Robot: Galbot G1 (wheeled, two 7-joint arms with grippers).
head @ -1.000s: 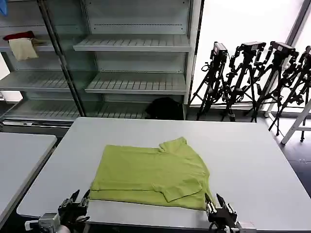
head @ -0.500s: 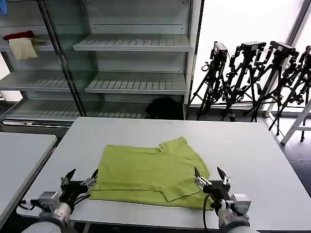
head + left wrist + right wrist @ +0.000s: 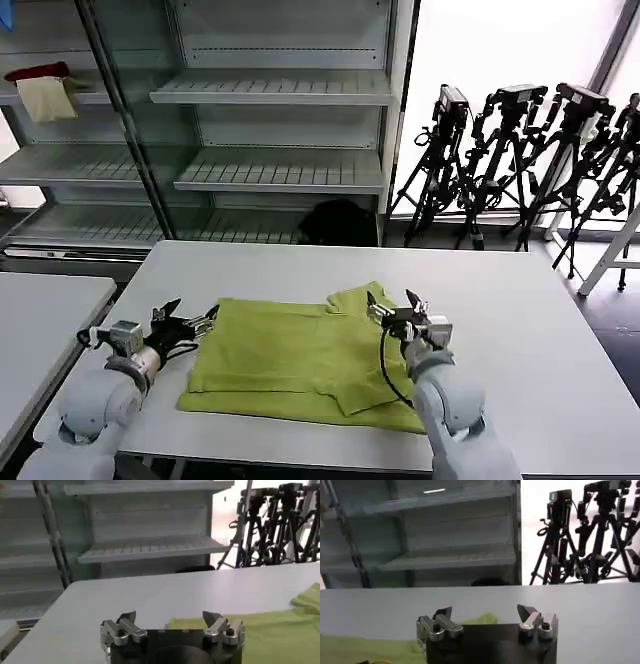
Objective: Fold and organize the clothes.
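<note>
The clothes, a lime-green T-shirt (image 3: 300, 355), lie partly folded on the white table (image 3: 520, 330), one sleeve (image 3: 365, 298) sticking out at the far right corner. My left gripper (image 3: 192, 315) is open at the shirt's far left corner, just above the table. In the left wrist view the open left gripper (image 3: 170, 616) has the green edge (image 3: 280, 630) just ahead of it. My right gripper (image 3: 393, 305) is open over the far right sleeve. The right wrist view shows the right gripper (image 3: 484, 611) open, with green fabric (image 3: 370, 647) below and beside it.
Grey metal shelves (image 3: 280, 90) stand behind the table, with a red cloth (image 3: 40, 73) and a cream cloth (image 3: 45, 100) on the upper left one. Camera tripods (image 3: 520, 150) crowd the right rear. A second table (image 3: 40, 310) lies to the left.
Both arms moved forward from the table's near edge along the shirt's sides, and both grippers now sit at its far corners, still open.
</note>
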